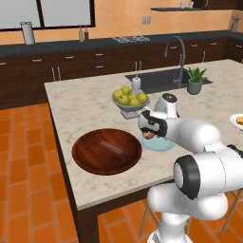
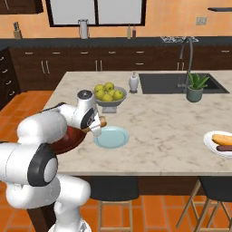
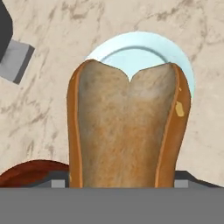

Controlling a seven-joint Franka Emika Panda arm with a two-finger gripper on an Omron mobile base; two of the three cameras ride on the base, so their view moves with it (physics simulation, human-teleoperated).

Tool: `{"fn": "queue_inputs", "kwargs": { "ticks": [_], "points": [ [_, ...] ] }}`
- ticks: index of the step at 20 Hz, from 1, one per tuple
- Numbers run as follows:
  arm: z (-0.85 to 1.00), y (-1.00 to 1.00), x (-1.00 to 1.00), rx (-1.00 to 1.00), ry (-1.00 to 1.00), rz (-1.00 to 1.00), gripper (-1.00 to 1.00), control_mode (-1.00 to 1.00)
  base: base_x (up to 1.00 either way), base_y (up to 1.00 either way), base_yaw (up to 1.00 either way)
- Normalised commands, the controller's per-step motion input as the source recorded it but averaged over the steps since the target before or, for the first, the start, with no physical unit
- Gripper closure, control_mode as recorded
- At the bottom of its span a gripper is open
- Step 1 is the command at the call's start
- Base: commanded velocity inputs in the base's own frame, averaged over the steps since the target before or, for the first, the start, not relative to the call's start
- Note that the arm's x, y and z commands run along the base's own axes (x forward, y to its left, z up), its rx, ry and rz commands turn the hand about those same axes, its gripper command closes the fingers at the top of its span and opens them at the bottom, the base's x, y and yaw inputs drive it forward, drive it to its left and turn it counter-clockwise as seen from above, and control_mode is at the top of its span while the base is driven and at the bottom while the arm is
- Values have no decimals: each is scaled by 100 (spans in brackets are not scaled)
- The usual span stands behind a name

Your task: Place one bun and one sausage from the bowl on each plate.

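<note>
The bun (image 3: 127,127) is pinched in the gripper (image 2: 96,126) just above the near edge of the blue plate (image 2: 113,138). If released this early, it could be tipped onto the counter (image 2: 163,122) — or back toward the wooden bowl (image 1: 107,152).

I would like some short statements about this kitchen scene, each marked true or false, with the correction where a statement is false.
1. The gripper holds a bun. True.
2. The pale blue plate already carries a sausage. False: it is bare.
3. The white plate at the far right of the island has a bun and a sausage on it. True.
4. The wooden bowl is full of buns. False: the left base view shows no buns in it.
5. The grey footed bowl holds yellow-green fruit. True.
6. The potted plant stands between the two plates. False: it stands by the sink.
</note>
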Motion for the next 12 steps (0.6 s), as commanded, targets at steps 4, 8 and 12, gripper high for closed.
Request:
{"fn": "queue_inputs", "kwargs": {
  "ticks": [4, 8, 12],
  "points": [
    [-24, -63, 50, -4, 5, 0, 100, -100, 0, 0, 0],
    [-76, 3, 24, -9, 12, 0, 100, -100, 0, 0, 0],
    [-48, 8, 58, -1, 0, 1, -100, -100, 0, 0, 0]
  ]
}}
